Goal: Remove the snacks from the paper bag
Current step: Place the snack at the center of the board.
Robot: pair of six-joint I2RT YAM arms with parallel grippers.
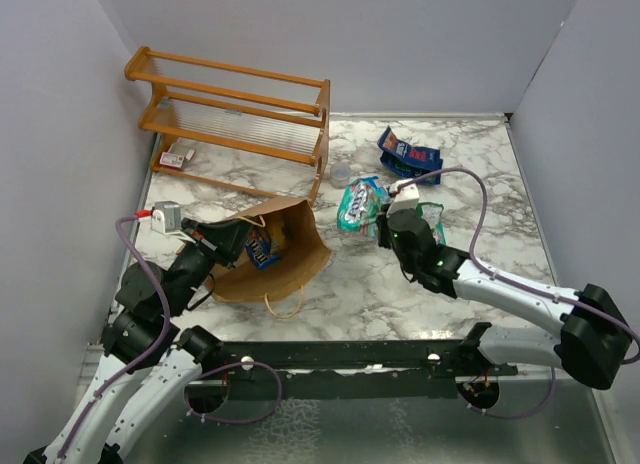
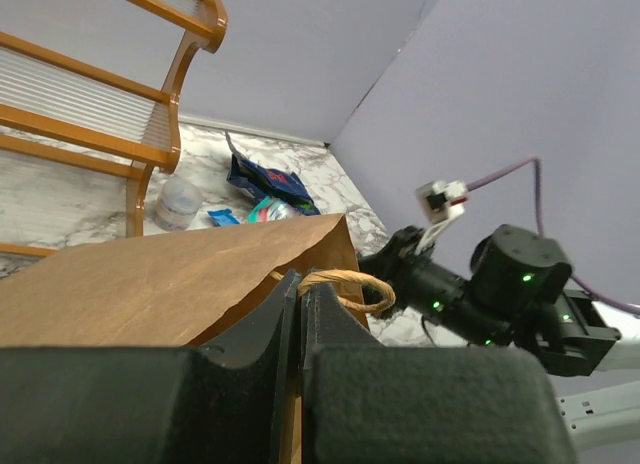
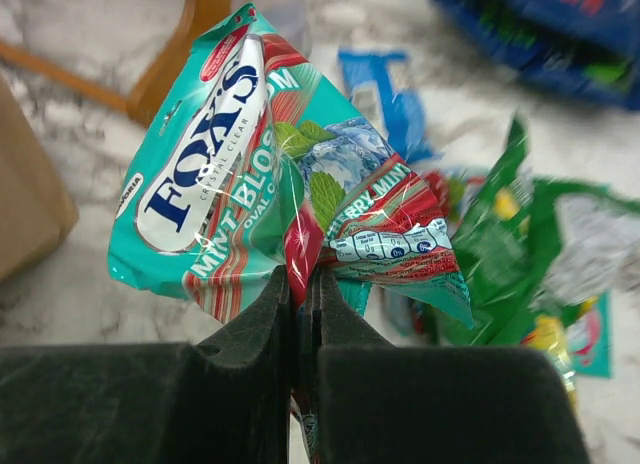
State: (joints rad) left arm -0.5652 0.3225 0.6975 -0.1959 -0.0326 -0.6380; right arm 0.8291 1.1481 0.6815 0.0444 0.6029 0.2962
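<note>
The brown paper bag (image 1: 290,254) lies on its side on the marble table, mouth toward my left arm. My left gripper (image 1: 232,241) is shut on the bag's rim by a twisted handle (image 2: 352,284); the pinch shows in the left wrist view (image 2: 300,284). A blue snack packet (image 1: 260,250) sits in the bag's mouth. My right gripper (image 1: 386,224) is shut on the corner of a teal Fox's mint packet (image 3: 235,154), held right of the bag (image 1: 360,204). Out on the table lie a green packet (image 3: 510,234) and a blue one (image 1: 408,156).
An orange wooden rack (image 1: 235,109) stands at the back left, one leg near a small clear cup (image 1: 340,174). A small white box (image 1: 165,217) and a red-printed packet (image 1: 175,159) lie left of the bag. Grey walls close three sides.
</note>
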